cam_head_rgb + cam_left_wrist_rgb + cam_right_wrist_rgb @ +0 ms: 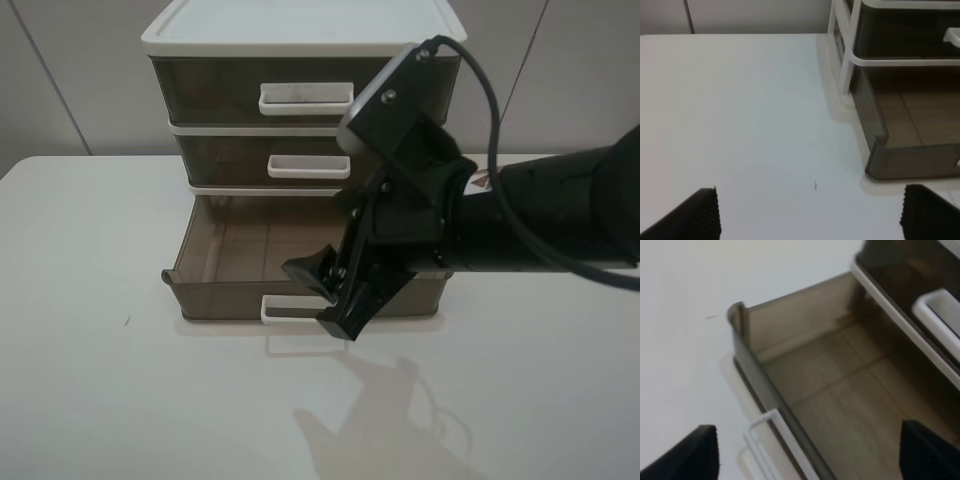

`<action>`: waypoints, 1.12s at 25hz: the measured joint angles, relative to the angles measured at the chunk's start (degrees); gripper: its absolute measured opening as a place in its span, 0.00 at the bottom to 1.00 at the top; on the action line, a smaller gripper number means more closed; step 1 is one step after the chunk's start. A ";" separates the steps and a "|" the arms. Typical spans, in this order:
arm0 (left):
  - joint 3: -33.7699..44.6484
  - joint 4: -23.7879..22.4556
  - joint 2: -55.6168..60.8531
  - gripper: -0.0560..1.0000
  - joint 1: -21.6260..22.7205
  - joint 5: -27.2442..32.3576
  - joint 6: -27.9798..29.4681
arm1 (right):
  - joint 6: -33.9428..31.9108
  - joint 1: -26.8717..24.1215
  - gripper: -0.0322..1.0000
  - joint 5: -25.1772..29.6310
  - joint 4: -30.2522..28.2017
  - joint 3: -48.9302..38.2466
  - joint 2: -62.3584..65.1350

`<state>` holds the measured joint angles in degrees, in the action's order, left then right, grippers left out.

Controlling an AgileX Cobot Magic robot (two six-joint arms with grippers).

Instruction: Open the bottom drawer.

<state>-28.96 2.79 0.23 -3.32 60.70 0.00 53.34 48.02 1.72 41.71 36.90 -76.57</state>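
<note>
The bottom drawer of the white-framed three-drawer unit stands pulled out over the table, and I see nothing inside it. Its white loop handle faces the front. My right gripper is open and empty, hovering just above the drawer's front wall, to the right of the handle and not touching it. The right wrist view shows the drawer's inside, the handle and the spread fingertips. My left gripper is open and empty over the table, left of the drawer's corner.
The top drawer and middle drawer are shut, each with a white handle. The right arm reaches in from the right edge. The white table spreads in front and to the left. A grey wall stands behind.
</note>
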 joint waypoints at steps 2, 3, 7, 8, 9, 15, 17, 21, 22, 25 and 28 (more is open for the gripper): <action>0.00 0.00 0.00 0.76 0.00 0.00 0.00 | -7.30 -5.61 0.73 4.01 -4.58 -0.01 2.29; 0.00 0.00 0.00 0.76 0.00 0.00 0.00 | -12.42 -8.96 0.73 6.54 -8.32 -0.01 3.23; 0.00 0.00 0.00 0.76 0.00 0.00 0.00 | -37.52 -22.58 0.73 19.11 -26.57 0.86 8.62; 0.00 0.00 0.00 0.76 0.00 0.00 0.00 | -43.08 -25.89 0.73 22.29 -30.82 1.53 10.46; 0.00 0.00 0.00 0.76 0.00 0.00 0.00 | -49.21 -28.39 0.73 26.21 -35.70 2.21 12.63; 0.00 0.00 0.00 0.76 0.00 0.00 0.00 | -63.61 -36.99 0.73 41.98 -50.93 3.52 30.99; 0.00 0.00 0.00 0.76 0.00 0.00 0.00 | -64.16 -37.11 0.73 44.29 -51.51 3.60 38.04; 0.00 0.00 0.00 0.76 0.00 0.00 0.00 | -64.28 -37.11 0.73 49.39 -53.15 3.91 51.08; 0.00 0.00 0.00 0.76 0.00 0.00 0.00 | -64.28 -37.11 0.73 50.71 -54.06 3.91 53.61; 0.00 0.00 0.00 0.76 0.00 0.00 0.00 | -63.22 -37.11 0.73 54.65 -54.95 3.91 59.50; 0.00 0.00 0.00 0.76 0.00 0.00 0.00 | -62.33 -37.11 0.73 55.54 -52.86 3.01 64.34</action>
<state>-28.96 2.79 0.23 -3.32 60.70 0.00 -8.99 10.91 57.26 -11.15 39.91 -12.22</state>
